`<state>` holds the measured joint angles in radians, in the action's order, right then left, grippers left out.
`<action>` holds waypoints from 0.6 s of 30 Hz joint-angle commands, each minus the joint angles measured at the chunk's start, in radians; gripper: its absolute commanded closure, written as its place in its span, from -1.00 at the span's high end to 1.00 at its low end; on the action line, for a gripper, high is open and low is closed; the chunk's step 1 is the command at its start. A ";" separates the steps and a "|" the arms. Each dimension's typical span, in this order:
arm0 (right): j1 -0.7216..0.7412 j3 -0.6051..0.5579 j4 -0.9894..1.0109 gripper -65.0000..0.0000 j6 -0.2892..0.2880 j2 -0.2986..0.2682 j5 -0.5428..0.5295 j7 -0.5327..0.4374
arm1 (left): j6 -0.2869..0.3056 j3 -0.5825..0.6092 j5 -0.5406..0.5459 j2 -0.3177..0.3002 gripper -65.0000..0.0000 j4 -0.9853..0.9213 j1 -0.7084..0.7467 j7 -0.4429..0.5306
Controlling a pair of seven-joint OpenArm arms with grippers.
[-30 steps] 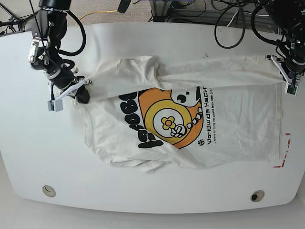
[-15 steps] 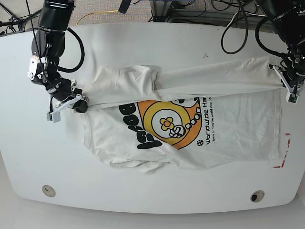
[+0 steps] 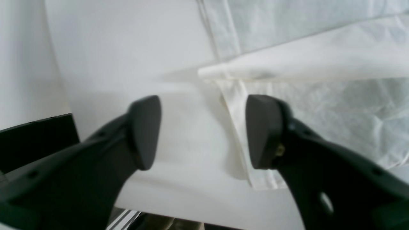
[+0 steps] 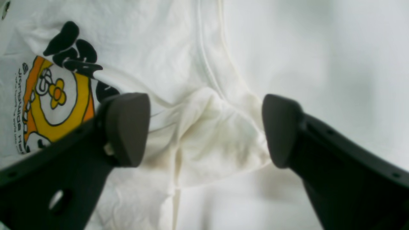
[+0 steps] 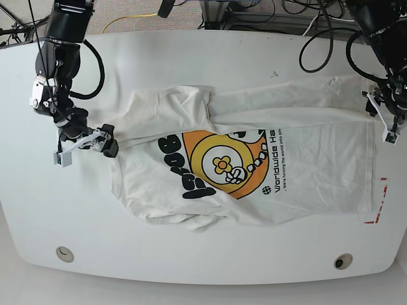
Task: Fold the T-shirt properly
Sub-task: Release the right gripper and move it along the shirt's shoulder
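A: Where does the T-shirt [image 5: 254,171] lie, taking the orange print [image 5: 222,164] as the fixed mark?

B: It is spread on the white surface [image 5: 191,57] with the print near its middle. Its long axis runs across the base view, hem end toward the left gripper [image 5: 383,119], collar and sleeve end toward the right gripper [image 5: 82,147].

A: And the jaws?

B: Both pairs stand apart and hold nothing. In the left wrist view the left gripper [image 3: 204,132] hangs over bare surface, with the hem corner just beside one finger, on the print's side of it. In the right wrist view the right gripper [image 4: 206,129] has a bunched sleeve of the T-shirt [image 4: 220,134] lying between its spread fingers, not pinched.

A: Which arm is nearer the cloth?

B: The right one, I judge; its fold of fabric sits squarely in the gap. The left would need to shift toward the print.

A: How does the garment look?

B: White, print upward, the far long edge folded over toward the print in a band, the near edge rumpled and uneven.
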<state>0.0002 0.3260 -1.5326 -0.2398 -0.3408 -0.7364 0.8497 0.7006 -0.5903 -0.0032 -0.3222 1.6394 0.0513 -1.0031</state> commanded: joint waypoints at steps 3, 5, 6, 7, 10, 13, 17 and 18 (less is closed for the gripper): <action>-0.030 0.011 -0.113 0.80 -0.013 -0.013 -0.025 -0.019 | -0.002 -0.001 0.010 -0.022 0.23 0.014 -0.055 0.017; -0.065 0.015 -0.148 0.80 -0.013 -0.011 -0.028 0.000 | -0.002 0.013 0.012 -0.027 0.23 0.018 -0.067 0.017; -0.082 0.028 -0.165 0.80 -0.013 -0.011 -0.039 0.009 | -0.002 0.016 0.012 -0.027 0.23 0.020 -0.072 0.017; -0.108 0.052 -0.188 0.80 -0.013 -0.011 -0.067 0.021 | -0.002 0.016 0.012 -0.028 0.23 0.020 -0.075 0.017; -0.173 0.083 -0.213 0.80 -0.014 0.001 -0.163 0.035 | -0.002 0.019 0.012 -0.028 0.23 0.023 -0.084 0.017; -0.239 0.091 -0.214 0.80 -0.014 0.004 -0.240 0.035 | -0.002 0.019 0.012 -0.028 0.23 0.034 -0.084 0.017; -0.297 0.083 -0.213 0.80 -0.014 0.010 -0.285 0.035 | -0.002 0.019 0.012 -0.028 0.22 0.038 -0.081 0.017; -0.314 0.081 -0.213 0.80 -0.014 0.013 -0.292 0.035 | -0.002 0.019 0.012 -0.028 0.22 0.038 -0.081 0.017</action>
<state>-0.3027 0.4046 -1.7267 -0.2440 -0.3161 -0.9993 0.9020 0.7002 -0.5674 0.0025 -0.3309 1.6569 -0.0162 -1.0012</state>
